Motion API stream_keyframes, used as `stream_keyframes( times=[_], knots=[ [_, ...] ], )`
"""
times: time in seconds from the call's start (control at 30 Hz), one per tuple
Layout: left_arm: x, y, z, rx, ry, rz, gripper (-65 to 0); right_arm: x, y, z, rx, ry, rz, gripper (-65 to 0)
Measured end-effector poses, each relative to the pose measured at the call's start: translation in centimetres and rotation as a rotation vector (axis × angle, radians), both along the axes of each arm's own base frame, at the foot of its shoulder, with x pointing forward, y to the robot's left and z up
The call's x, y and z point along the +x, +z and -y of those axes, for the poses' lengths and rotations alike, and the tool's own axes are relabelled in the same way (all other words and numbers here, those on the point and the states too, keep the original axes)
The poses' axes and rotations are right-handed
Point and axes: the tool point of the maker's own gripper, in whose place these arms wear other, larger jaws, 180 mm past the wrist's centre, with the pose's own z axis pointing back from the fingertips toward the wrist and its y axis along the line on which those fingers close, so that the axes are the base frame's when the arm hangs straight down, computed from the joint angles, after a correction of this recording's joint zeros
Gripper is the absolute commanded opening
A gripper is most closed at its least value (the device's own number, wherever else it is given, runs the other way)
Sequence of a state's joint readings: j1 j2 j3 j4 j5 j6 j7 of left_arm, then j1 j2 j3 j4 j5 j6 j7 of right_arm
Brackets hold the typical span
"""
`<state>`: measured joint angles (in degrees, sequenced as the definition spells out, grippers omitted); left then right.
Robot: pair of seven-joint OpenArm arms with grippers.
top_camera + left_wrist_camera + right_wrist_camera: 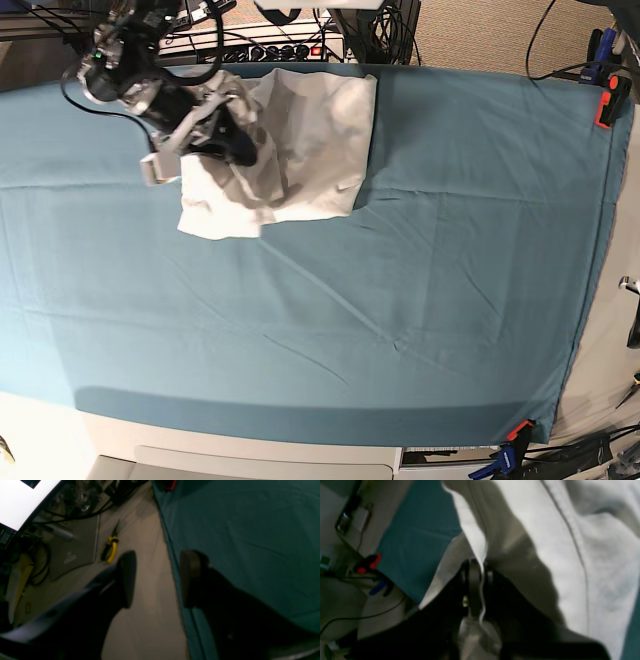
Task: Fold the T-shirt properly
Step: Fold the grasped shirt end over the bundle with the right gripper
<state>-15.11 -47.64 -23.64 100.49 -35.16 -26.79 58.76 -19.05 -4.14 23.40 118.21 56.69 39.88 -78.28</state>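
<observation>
No lettering on anything here is sharp enough for me to read. The T-shirt (300, 140) is plain white, wrinkled and partly folded, with a stitched hem showing, lying at the far edge of the teal cloth (400, 300) over the tabletop. My right gripper (480, 580) is clamped on a fold of it. My left gripper (157, 577) hangs with its jaws apart over the cloth's edge, holding nothing.

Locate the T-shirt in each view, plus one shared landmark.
Left wrist: not in it.
Right wrist: T-shirt fills centre and right, its edge pinched in the right gripper.
Base: T-shirt at upper left, under the right arm.
Shared landmark: teal cloth.
</observation>
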Motion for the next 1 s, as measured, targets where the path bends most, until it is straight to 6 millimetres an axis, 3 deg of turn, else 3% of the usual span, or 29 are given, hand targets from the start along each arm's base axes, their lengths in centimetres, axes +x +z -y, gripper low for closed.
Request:
stream_keyframes(
  times=[0.17,0.3,0.63,1.0],
  knots=[
    [0.0,0.1,0.0,0.0,0.0,0.002,-36.0,0.8,-0.7,-3.4,-0.059,0.059,0.032,-65.0],
    [0.0,0.1,0.0,0.0,-0.001,0.004,-36.0,1.2,-1.8,-4.7,-0.14,0.065,0.019,-65.0],
    [0.0,0.1,0.0,0.001,0.0,0.004,-36.0,2.0,-2.4,-5.2,-0.214,0.029,0.026,-65.0],
    [0.1,0.2,0.0,-0.005,0.004,0.012,-36.0,2.1,-5.8,-6.1,-0.131,0.033,-0.083,-65.0]
  ],
)
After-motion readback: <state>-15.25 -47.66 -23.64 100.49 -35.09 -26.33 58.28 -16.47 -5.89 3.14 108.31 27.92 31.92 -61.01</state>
